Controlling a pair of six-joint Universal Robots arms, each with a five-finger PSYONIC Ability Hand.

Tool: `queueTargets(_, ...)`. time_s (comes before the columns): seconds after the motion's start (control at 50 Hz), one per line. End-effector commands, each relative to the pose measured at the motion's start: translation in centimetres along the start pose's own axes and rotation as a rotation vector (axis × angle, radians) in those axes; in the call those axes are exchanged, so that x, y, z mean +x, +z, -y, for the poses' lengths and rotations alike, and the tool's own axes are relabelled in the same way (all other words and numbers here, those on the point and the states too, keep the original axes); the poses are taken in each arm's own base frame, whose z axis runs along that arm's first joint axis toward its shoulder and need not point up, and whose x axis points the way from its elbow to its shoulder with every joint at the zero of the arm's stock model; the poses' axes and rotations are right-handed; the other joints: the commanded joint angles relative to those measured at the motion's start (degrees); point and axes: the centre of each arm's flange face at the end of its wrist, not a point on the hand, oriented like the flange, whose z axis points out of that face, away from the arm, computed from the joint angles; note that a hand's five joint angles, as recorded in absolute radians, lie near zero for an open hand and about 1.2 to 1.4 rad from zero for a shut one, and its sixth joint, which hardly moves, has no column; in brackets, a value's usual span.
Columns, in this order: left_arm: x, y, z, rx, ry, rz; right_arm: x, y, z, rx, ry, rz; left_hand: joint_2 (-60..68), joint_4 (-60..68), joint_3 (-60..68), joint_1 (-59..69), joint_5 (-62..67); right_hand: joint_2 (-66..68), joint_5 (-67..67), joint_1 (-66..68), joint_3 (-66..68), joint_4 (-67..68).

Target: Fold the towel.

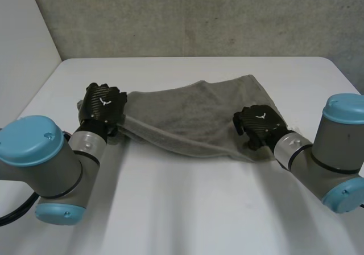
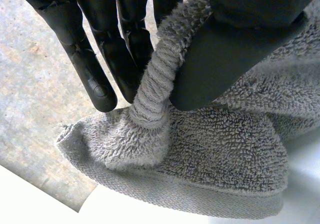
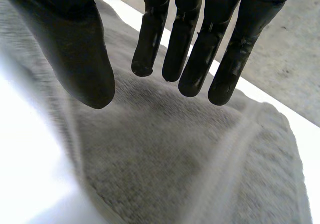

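— One towel (image 1: 193, 115), grey, lies across the white bench (image 1: 182, 209) in the head view, between the two arms. The left hand (image 1: 102, 104) is at its left end. The right hand (image 1: 259, 124) is over its right end, near the front edge.
— How will it handle, in your opinion?
— Light and soft, I think. It is thick terry, so it sags and wrinkles where nothing supports it. It is not slippery and not fragile. I would take it at the corners or along the hem, where the cloth is firmer.
— And the left wrist view?
— There the left hand grips the towel: the bunched hem (image 2: 155, 84) is pinched between the thumb (image 2: 225, 59) and the fingers (image 2: 100, 79). The corner below the pinch hangs in loose folds. It seems a little above the bench, but I cannot say it for sure.
— The right wrist view?
— The right hand has straight fingers (image 3: 192, 49), spread from the thumb (image 3: 80, 59), and it holds nothing. The towel is under the palm, and a hem band runs beside the fingertips. Whether the fingertips touch the cloth, I cannot tell.
— Any containers?
— None that I see; the towel rests directly on the bench. For the fold, my judgement is that the right hand needs first a hold on its own corner. Otherwise the soft cloth will drag and twist on one side.
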Motion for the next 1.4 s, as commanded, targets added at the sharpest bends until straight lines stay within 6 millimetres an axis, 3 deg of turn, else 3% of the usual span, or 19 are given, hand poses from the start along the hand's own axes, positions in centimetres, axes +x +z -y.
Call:
queueTargets(0.02, -0.6, -0.1, 0.8, 0.020, -0.006, 0.018, 2.6, 0.2, -0.9, -0.028, 0.041, -0.055, 10.3, 10.2, 10.3, 15.5, 13.3, -5.0, -3.6, -3.8, -4.6, -4.7)
queueTargets(0.14, -1.3, -0.1, 1.7, 0.048, -0.042, 0.034, 4.3, -0.4, -1.7, -0.102, 0.083, -0.076, 10.3, 10.2, 10.3, 15.5, 13.3, -21.9, -20.6, -20.8, -21.5, -21.7)
queueTargets(0.4, -3.0, 0.5, 0.9, 0.025, -0.056, 0.077, 9.1, -2.1, -2.5, -0.172, 0.166, -0.050, 10.3, 10.2, 10.3, 15.5, 13.3, -23.0, -21.6, -21.9, -22.6, -22.7)
queueTargets(0.58, -3.2, 0.7, 0.3, 0.010, -0.059, 0.082, 8.4, -2.2, -3.3, -0.191, 0.049, -0.004, 10.3, 10.2, 10.3, 15.5, 13.3, -23.5, -22.1, -22.4, -23.1, -23.2)
queueTargets(1.24, -2.7, 0.2, -0.3, -0.009, -0.058, 0.066, 9.5, 0.4, -5.7, -0.157, 0.012, -0.037, 10.3, 10.2, 10.3, 15.5, 13.3, -16.4, -15.1, -15.3, -16.0, -16.1)
queueTargets(1.4, -2.6, 0.2, -0.2, -0.008, -0.058, 0.065, 9.9, 0.7, -5.5, -0.141, -0.005, -0.060, 10.3, 10.2, 10.3, 15.5, 13.3, -15.6, -14.2, -14.5, -15.2, -15.3)
